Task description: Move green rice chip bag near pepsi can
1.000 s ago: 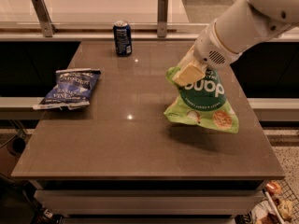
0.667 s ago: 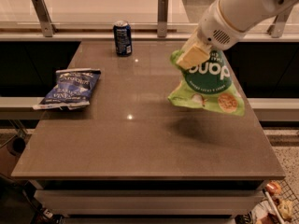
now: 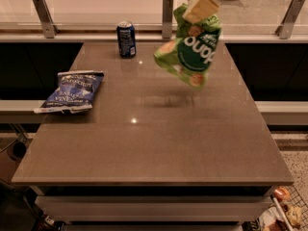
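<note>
Green rice chip bag [image 3: 191, 49] hangs above table [image 3: 144, 143], its top pinched in gripper [image 3: 202, 6] at 1 o'clock; pepsi can [image 3: 126, 39] upright at 11 o'clock.

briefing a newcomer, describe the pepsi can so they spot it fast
On the brown table, far edge, left of the metal post, stands the pepsi can. The gripper, top of view, holds the green rice chip bag aloft to its right. Unlike the blue chip bag, it is a small upright dark blue cylinder.
</note>
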